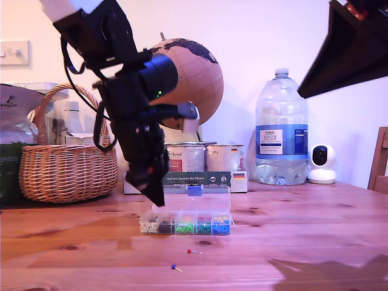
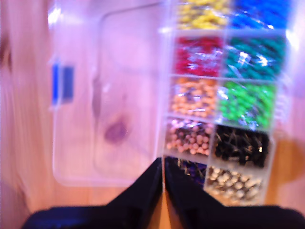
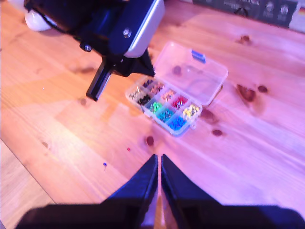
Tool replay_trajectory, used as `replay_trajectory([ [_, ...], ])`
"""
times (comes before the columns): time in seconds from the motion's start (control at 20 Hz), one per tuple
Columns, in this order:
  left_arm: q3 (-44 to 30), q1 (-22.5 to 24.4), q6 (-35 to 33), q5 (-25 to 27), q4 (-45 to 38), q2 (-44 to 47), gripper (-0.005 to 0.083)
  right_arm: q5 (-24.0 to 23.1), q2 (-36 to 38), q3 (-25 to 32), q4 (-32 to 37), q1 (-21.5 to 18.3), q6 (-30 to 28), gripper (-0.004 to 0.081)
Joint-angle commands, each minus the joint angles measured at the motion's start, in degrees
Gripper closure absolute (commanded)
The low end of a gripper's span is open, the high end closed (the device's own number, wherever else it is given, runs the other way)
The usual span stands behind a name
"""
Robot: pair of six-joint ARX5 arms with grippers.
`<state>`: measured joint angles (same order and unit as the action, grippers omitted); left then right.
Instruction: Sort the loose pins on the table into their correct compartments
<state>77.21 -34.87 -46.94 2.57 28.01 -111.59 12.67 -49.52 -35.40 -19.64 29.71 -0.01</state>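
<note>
Red pin [image 1: 190, 250] and blue pin [image 1: 173, 265] on the reddish-brown, knotted desk [image 1: 303, 224]; clear box [image 1: 188, 221] with a blue clasp [image 1: 194, 190].

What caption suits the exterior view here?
My first gripper hangs over the open pin box while a red pin and blue pin lie loose.

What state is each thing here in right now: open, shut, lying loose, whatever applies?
Clear pin box: lid open, tilted up behind the box.
Red pin: loose on the table.
Blue pin: loose on the table.
First pincer: shut, over the box.
Second pincer: shut, raised, holding nothing visible.
Water bottle: upright, capped.
</note>
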Motion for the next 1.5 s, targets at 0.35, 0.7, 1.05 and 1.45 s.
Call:
replay_trajectory([
  [0.35,1.01,-1.31,24.79,-8.31,11.21,13.25,0.0796,-0.2,-0.24,0.79,0.46,0.22,-0.07,0.0783],
  [0.7,0.09,-1.31,27.06,-14.36,10.03,16.39,0.0796,-1.31,-2.51,0.79,0.48,0.22,-1.4,0.0783],
  [1.05,-12.9,-1.99,17.42,-21.27,2.99,21.2,0.0796,-4.28,-4.7,0.79,1.2,0.15,-2.19,0.0783],
  [1.45,-20.63,-6.03,-0.33,-16.35,9.55,23.28,0.0796,-3.76,-4.7,0.79,2.29,0.17,-2.99,0.0783],
])
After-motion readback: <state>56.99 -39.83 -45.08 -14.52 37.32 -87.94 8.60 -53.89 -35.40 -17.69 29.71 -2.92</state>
